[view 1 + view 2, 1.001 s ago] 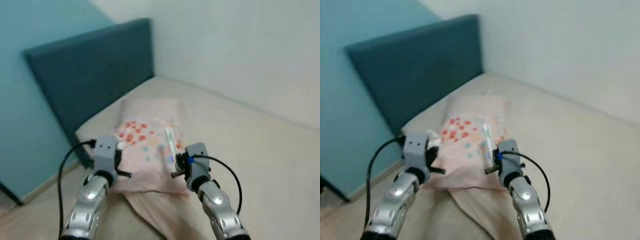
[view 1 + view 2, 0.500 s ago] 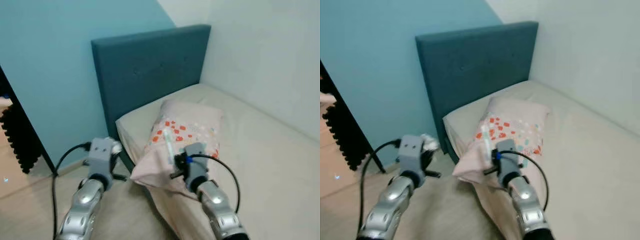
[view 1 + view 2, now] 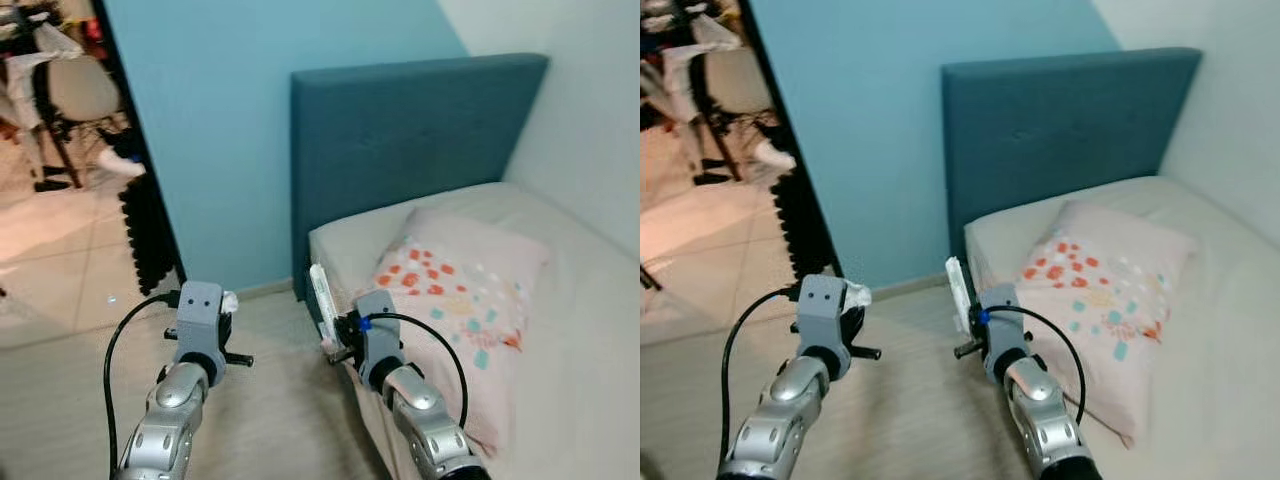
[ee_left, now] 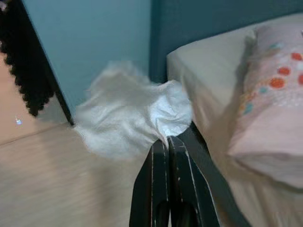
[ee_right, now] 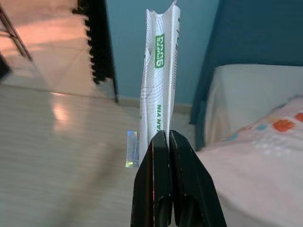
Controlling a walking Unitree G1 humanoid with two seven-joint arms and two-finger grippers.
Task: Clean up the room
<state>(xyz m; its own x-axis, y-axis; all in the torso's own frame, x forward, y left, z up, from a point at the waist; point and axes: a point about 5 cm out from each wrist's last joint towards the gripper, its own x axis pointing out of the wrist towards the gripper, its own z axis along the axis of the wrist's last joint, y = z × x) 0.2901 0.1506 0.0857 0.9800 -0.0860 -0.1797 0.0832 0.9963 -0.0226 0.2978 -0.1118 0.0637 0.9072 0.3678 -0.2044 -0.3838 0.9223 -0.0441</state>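
The robot is standing beside a bed (image 3: pixel 590 330) in a room with a blue wall (image 3: pixel 220 120). Both silver arms are reaching forward over a pale wood floor (image 3: pixel 270 420).

The left gripper (image 4: pixel 166 142) is pinching a crumpled white tissue (image 4: pixel 130 113) between its two black fingers, which are pressed together on the tissue's edge. In the head views the tissue is showing as a small white tuft at the tip of that gripper, out over the floor and well apart from the bed.

The right gripper (image 5: pixel 164 137) is holding a flat white wrapper (image 5: pixel 161 75) with green print. Its fingers are clamped tight on the wrapper's lower end, and the wrapper is standing upright above them. In the head views the wrapper (image 3: pixel 322 295) is sitting just in front of the bed's near corner.

On the bed, a pink pillow (image 3: pixel 465 300) with red and teal spots is lying at the head end, against a dark teal headboard (image 3: pixel 410 140). The mattress is covered in a beige sheet.

To the robot's left, past the end of the blue wall, a tiled area is opening out. A white chair (image 3: pixel 75 95) is standing there, with a black zigzag-edged object (image 3: pixel 150 240) leaning by the wall's end.
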